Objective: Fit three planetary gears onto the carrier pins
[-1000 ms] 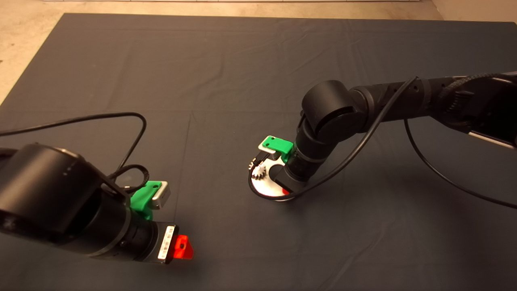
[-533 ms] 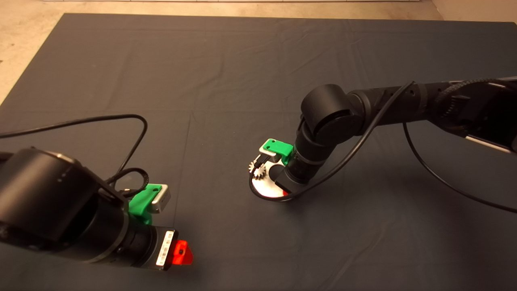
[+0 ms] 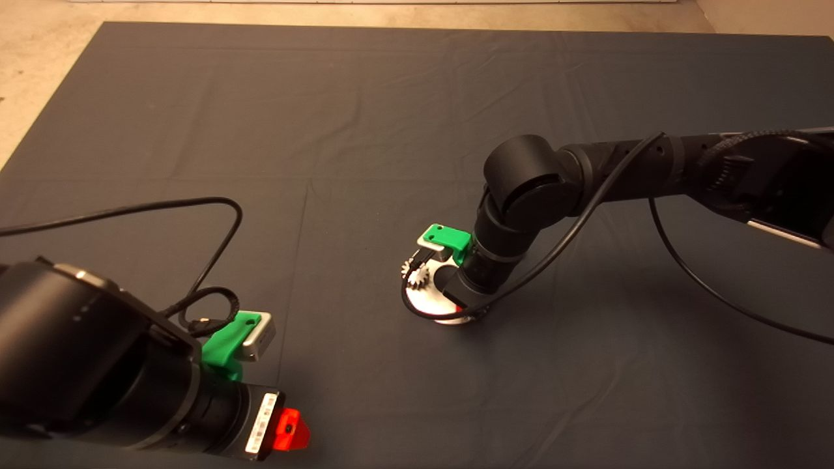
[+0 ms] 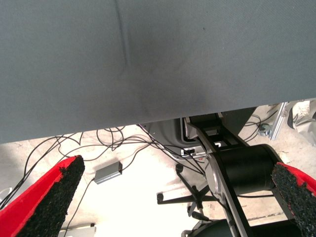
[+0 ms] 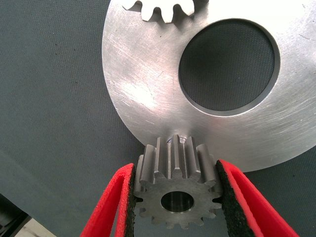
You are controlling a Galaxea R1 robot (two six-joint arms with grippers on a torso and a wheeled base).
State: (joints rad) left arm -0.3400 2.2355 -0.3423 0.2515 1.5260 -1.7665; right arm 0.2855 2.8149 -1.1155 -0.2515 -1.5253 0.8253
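Observation:
In the right wrist view my right gripper (image 5: 176, 170) is shut on a planetary gear (image 5: 175, 197), its red fingers (image 5: 111, 207) pressing the teeth on both sides. The gear hangs just over the rim of the shiny carrier disc (image 5: 143, 94), and a carrier pin (image 5: 176, 139) peeks out right behind it. Another gear (image 5: 163, 10) rests on the disc's far part. In the head view the right arm (image 3: 495, 254) covers much of the disc (image 3: 430, 303); one gear shows at its left rim. My left gripper (image 3: 287, 433) is open at the lower left.
The dark mat (image 3: 365, 130) spreads flat around the disc. Black cables loop from both arms (image 3: 221, 234). The left wrist view shows the mat's edge (image 4: 148, 121) with floor, cables and a chair base (image 4: 197, 202) beyond it.
The right arm has sunk a little lower over the disc, gear still held. The left arm has barely moved.

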